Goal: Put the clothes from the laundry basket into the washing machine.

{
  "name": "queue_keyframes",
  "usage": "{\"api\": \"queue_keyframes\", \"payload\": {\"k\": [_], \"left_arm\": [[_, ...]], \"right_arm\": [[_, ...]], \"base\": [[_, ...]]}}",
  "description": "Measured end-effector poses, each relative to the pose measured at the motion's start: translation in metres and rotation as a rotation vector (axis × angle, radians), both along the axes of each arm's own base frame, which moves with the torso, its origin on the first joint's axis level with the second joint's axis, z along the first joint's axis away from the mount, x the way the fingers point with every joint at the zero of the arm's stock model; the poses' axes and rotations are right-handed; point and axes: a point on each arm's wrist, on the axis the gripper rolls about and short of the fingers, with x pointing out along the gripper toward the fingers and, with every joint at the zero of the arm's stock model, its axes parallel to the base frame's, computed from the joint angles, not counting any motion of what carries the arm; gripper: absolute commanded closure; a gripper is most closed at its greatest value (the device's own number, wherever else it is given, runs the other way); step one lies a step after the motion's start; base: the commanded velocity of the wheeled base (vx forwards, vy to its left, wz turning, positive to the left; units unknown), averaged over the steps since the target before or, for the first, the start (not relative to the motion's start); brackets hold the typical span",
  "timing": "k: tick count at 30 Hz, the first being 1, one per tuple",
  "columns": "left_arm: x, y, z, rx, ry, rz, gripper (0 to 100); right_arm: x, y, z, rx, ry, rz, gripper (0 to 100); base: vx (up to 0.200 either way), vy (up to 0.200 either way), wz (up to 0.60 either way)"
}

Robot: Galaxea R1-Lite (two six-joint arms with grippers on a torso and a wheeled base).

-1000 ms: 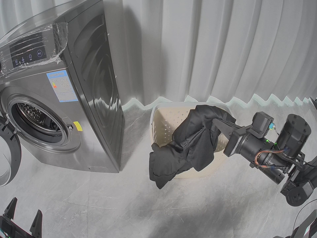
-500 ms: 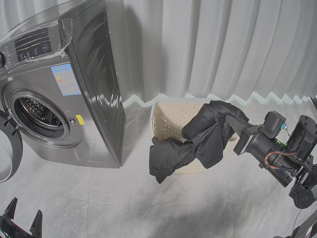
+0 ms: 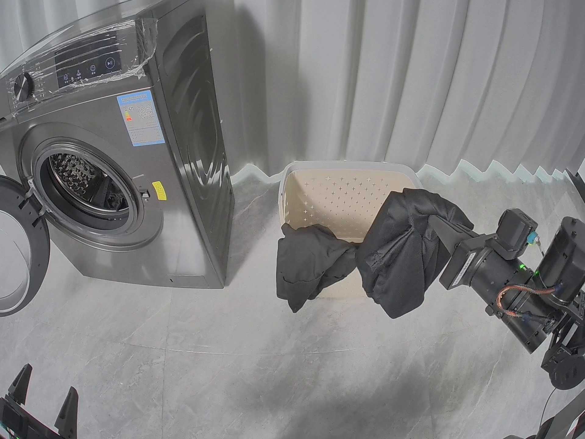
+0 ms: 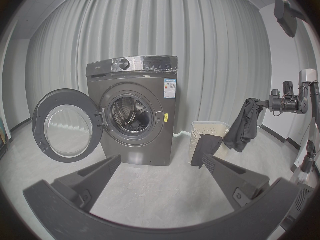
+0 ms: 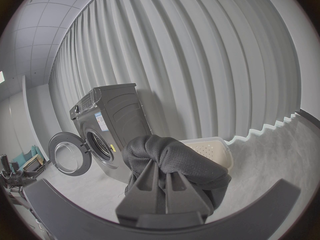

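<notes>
Black garment (image 3: 399, 260) hangs in the air at the right edge of the laundry basket (image 3: 350, 169), its top bunched between the clenched fingers of the right gripper (image 3: 440, 225). Another dark garment (image 3: 311, 263) drapes over the basket's near rim. To the left stands the washing machine (image 3: 183, 123), its door (image 3: 18, 251) swung open. The left gripper (image 3: 47, 385) sits low, spread wide, holding nothing.

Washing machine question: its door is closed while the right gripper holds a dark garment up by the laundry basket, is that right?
Not quite. The washing machine has its door swung wide open, not closed, as the left wrist view shows. The rest stands: the right gripper is shut on a dark garment held up by the laundry basket.
</notes>
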Motion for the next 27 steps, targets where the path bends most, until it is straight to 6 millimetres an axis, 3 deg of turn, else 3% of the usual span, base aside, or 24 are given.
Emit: {"api": "queue_keyframes", "payload": {"k": [27], "left_arm": [[0.0, 0.0, -0.0001, -0.011, 0.001, -0.003, 0]], "right_arm": [[-0.0072, 0.0047, 0.0045, 0.019, -0.022, 0.039, 100]], "base": [[0.0, 0.2, 0.0]]}}
